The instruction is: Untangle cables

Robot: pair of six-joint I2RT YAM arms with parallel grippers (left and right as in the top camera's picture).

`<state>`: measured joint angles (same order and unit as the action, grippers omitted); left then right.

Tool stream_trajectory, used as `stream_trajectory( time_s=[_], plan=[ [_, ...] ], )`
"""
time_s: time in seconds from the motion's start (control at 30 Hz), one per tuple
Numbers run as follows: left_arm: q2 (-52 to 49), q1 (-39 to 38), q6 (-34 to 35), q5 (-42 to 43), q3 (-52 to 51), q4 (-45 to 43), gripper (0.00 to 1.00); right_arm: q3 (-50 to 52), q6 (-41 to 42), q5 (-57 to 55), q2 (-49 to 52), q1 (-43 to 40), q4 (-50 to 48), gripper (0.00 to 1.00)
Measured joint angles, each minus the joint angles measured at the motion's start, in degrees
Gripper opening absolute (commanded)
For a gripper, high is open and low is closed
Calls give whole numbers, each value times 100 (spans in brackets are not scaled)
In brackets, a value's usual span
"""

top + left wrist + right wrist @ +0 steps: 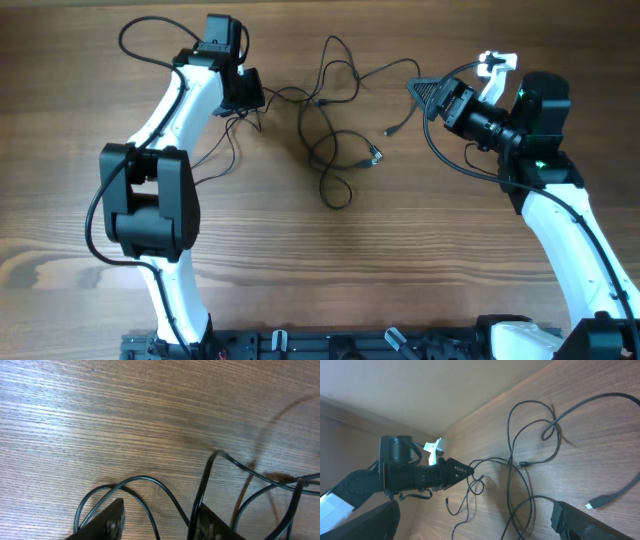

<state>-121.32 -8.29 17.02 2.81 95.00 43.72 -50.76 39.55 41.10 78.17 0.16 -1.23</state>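
The cables [325, 130] are thin black wires spread in loose loops across the middle of the wooden table, with small plug ends [376, 155] on the right side. My left gripper [248, 100] sits over the left end of the bundle. In the left wrist view it [160, 520] is open, with cable strands [150, 480] passing between the fingers and one strand rising along the right finger. My right gripper [420, 90] hovers at the cables' right end. In the right wrist view it [475, 520] is wide open and empty above the strands [512, 460].
The table [450, 250] is bare wood. The thicker black arm cables [450, 160] curve by the left arm [140, 40] and the right arm. A plug end [592, 506] lies near my right finger. The left arm's gripper [462, 469] shows in the right wrist view.
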Motion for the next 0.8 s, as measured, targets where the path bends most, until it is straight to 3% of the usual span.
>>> stream_trajectory(
  time_s=[0.2,0.37,0.63,0.7,0.77,0.8],
  plan=[
    [-4,-33,9,17,-2,-22,41,0,0,0,0,0,87,100],
    [-11,-39,4,286,-2,-46,32,0,0,0,0,0,87,100],
    [-35,-245,9,323,-26,-140,37,0,0,0,0,0,87,100],
    [-52,-273,7,323,-83,-203,25,0,0,0,0,0,90,100],
    [-103,-282,22,321,-162,-219,4,0,0,0,0,0,90,100],
    [-129,-280,35,323,-181,-223,4,0,0,0,0,0,90,100]
  ],
)
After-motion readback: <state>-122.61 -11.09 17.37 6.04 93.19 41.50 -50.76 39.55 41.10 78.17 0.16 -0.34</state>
